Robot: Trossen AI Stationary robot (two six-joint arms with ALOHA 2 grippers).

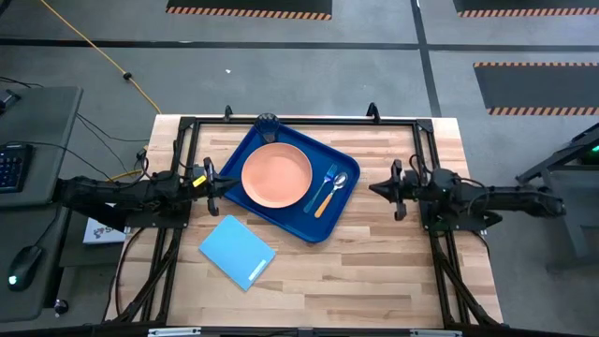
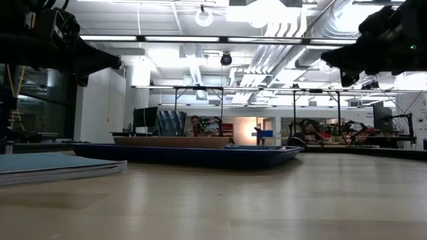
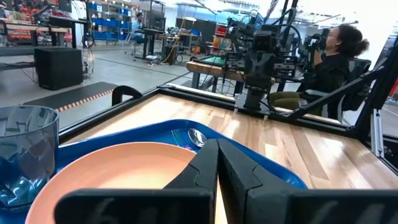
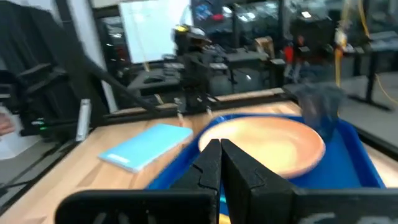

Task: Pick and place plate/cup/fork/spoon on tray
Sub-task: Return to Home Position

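Tray (image 1: 263, 208) holds plate (image 1: 276, 175), cup (image 1: 268, 122), fork (image 1: 327, 179) and spoon (image 1: 331, 192), lying between the left gripper (image 1: 217, 181) and right gripper (image 1: 379, 188), both pinched closed, empty.

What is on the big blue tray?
The tray holds a pink plate, a fork, a spoon and a dark cup. The tray floor under the plate is covered.

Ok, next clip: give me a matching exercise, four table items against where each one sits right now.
Items:
1. plate
2. cup
3. spoon
4. light-blue pad

Places:
A. far corner of the tray
B. on the bare table, beside the tray
C. middle of the tray
D. on the tray, next to the fork

Pairs: 1-C, 2-A, 3-D, 4-B
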